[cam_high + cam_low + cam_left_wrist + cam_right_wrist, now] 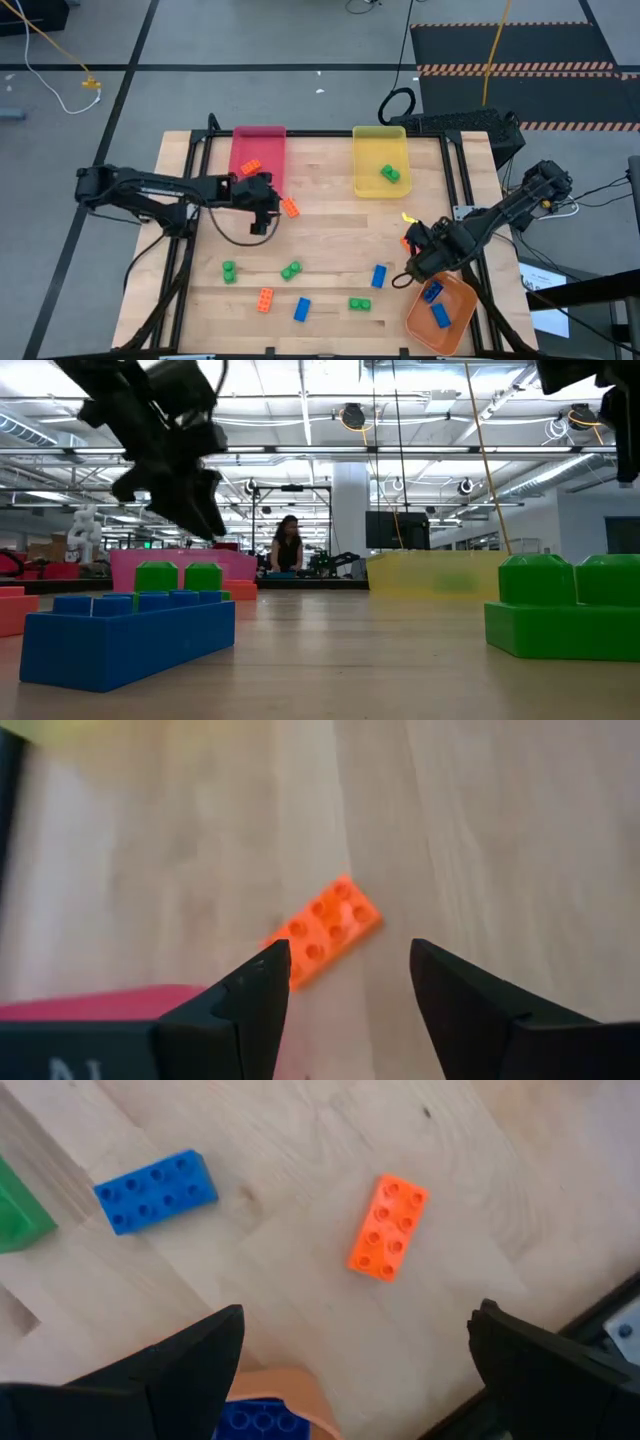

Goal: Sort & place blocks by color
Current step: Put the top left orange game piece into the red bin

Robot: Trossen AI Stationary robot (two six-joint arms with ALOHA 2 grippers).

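My left gripper (264, 212) hovers open over the table just in front of the pink tray (258, 145). An orange block (290, 208) lies flat on the wood beside it, just beyond the open fingers in the left wrist view (325, 928). My right gripper (412, 262) is open and empty above the far edge of the orange tray (455, 322). Its wrist view shows an orange block (388, 1227) and a blue block (155, 1190) flat on the table. The pink tray holds an orange block (250, 167), and the orange tray holds two blue blocks (436, 303).
The yellow tray (380, 150) at the far side holds a green block (390, 174). Loose on the near half lie green blocks (229, 270) (291, 270) (359, 304), blue blocks (302, 309) (379, 276) and an orange block (265, 299). A person stands far off in the room (288, 545).
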